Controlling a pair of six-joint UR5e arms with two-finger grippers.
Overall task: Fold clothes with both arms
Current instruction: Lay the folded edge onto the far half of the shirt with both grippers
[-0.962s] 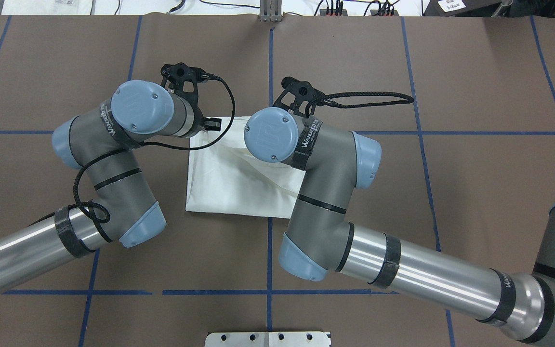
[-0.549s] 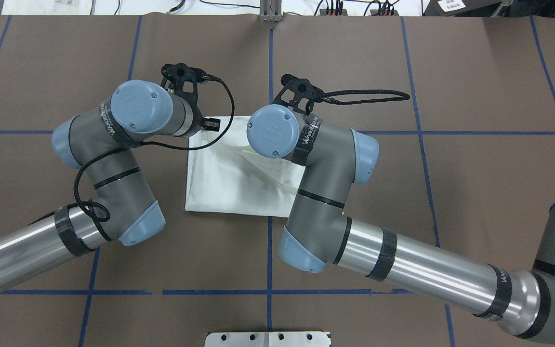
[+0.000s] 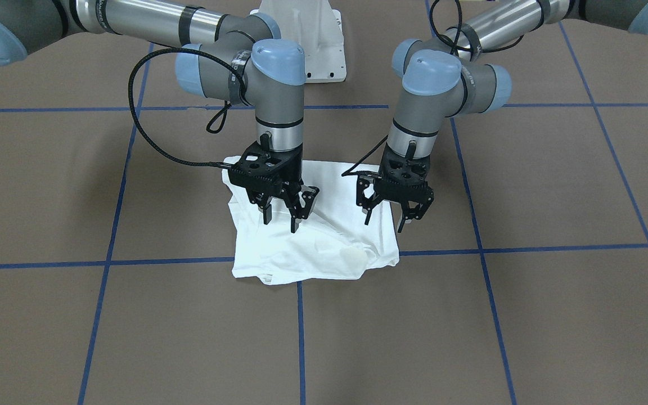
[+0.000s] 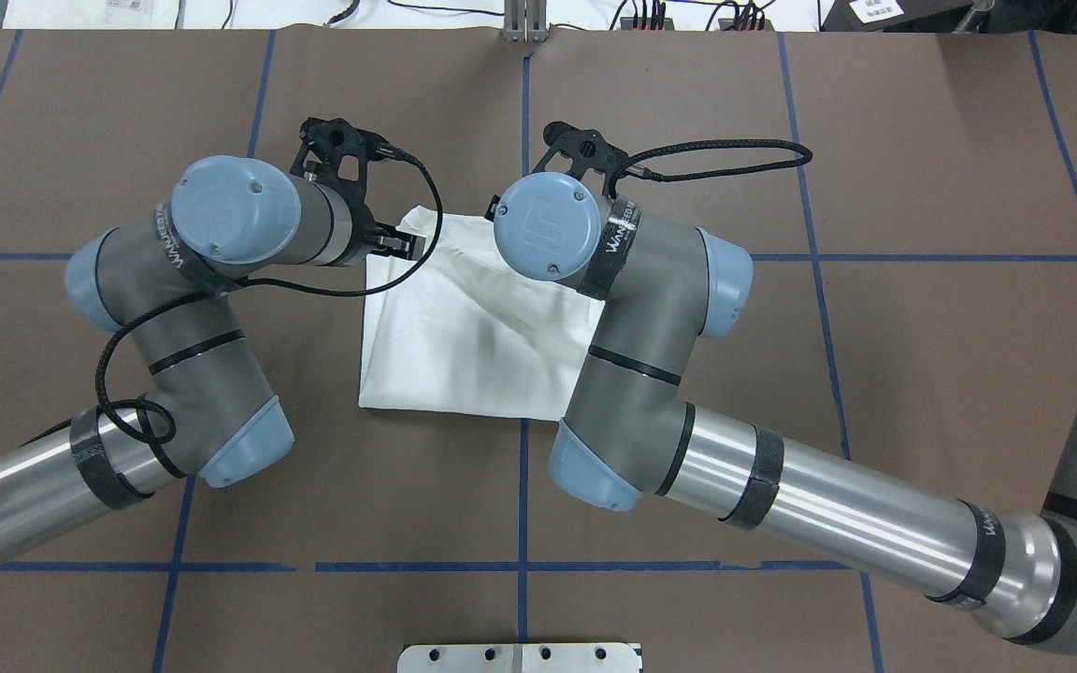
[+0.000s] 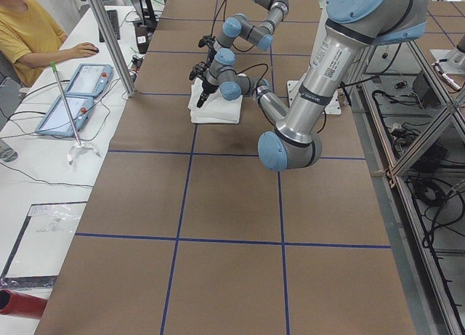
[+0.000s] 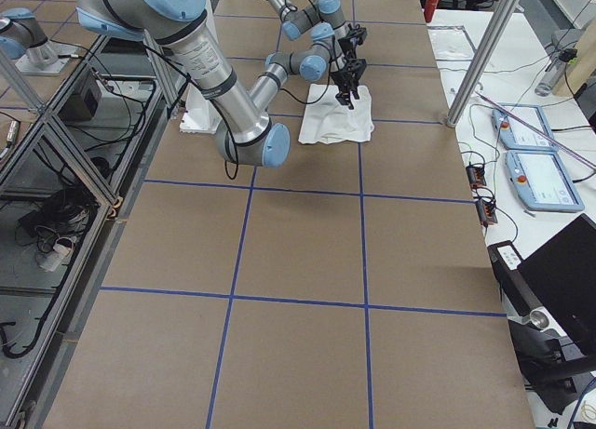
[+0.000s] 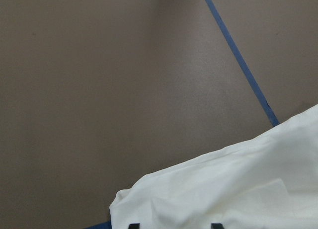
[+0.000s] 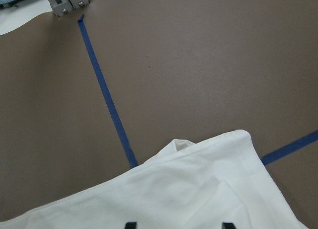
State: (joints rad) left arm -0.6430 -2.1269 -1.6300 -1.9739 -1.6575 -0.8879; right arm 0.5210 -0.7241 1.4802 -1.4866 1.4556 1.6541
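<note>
Lying folded in the middle of the brown table [image 3: 133, 315] is the white shirt [image 3: 324, 247]; the left gripper [image 3: 385, 225] hangs low over one side of it, spread wide, with nothing in it; the right gripper [image 3: 280, 225] hangs low over the other side, spread wide too, holding nothing.

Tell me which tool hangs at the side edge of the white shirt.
The left tool, on the front view's right: its outer finger is at the shirt edge, whereas the right tool hangs further in.
</note>
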